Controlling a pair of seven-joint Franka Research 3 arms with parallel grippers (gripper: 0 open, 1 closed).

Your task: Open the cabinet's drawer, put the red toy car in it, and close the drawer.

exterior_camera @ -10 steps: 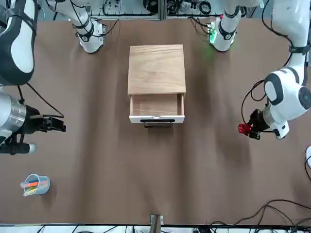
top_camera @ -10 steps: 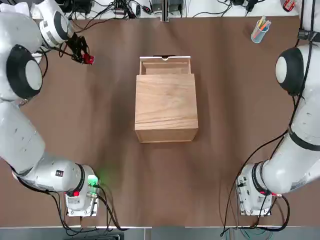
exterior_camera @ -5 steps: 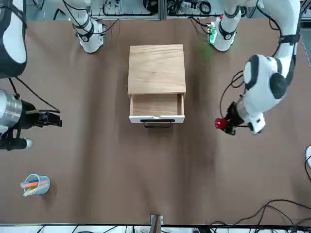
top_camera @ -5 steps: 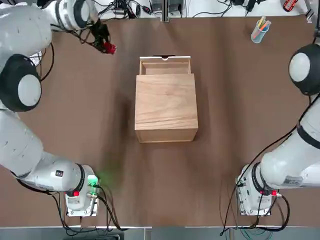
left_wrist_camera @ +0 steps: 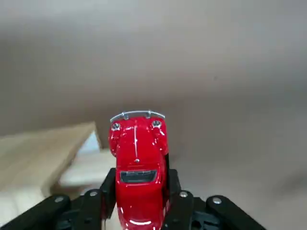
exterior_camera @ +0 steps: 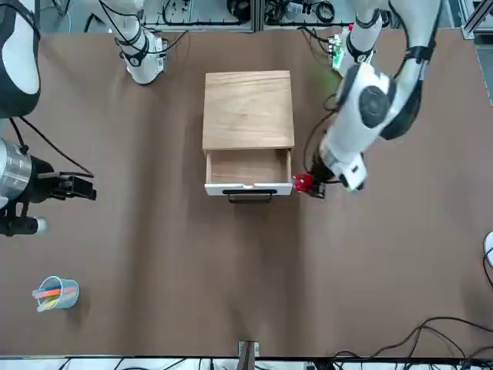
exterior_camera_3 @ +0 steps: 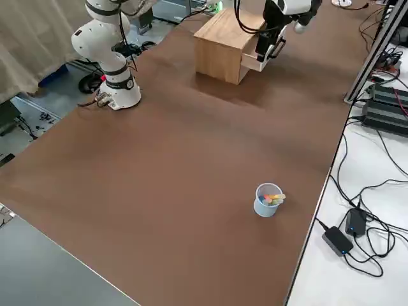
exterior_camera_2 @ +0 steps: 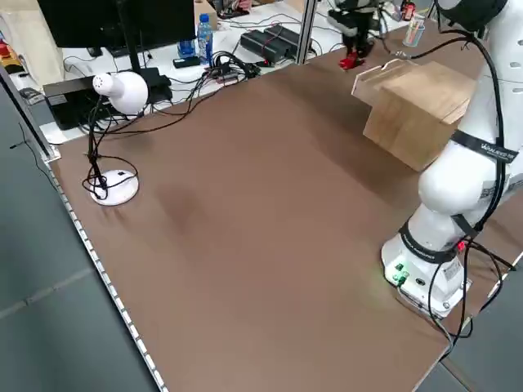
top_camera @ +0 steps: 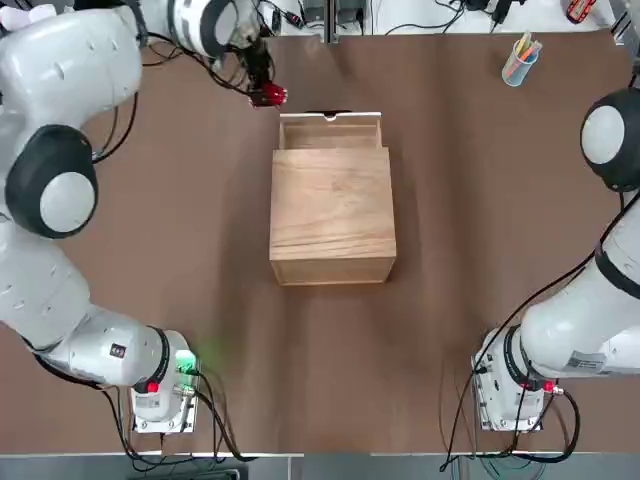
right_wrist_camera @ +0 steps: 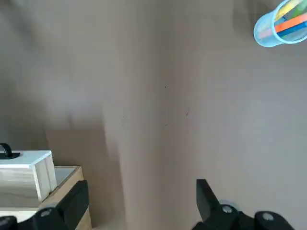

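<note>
The pale wooden cabinet [top_camera: 332,215] stands mid-table with its drawer [top_camera: 330,131] pulled out on the far side, nothing in it. My left gripper [top_camera: 265,92] is shut on the red toy car [top_camera: 269,96] and holds it just off the drawer's front left corner, above the table. From across the table the red toy car [exterior_camera: 303,183] hangs beside the drawer [exterior_camera: 248,168]. The left wrist view has the red toy car [left_wrist_camera: 138,163] clamped between the fingers, over the drawer's corner. My right gripper [exterior_camera: 86,188] hovers open far out to the right.
A blue cup of coloured pens [top_camera: 520,60] stands at the far right of the table, also in the right wrist view as the cup [right_wrist_camera: 280,23]. Cables and equipment line the far edge. A white desk lamp [exterior_camera_2: 114,90] sits off the left edge.
My left gripper has carried the red car from the table's far left across to the drawer's front left corner. The right gripper has hardly moved.
</note>
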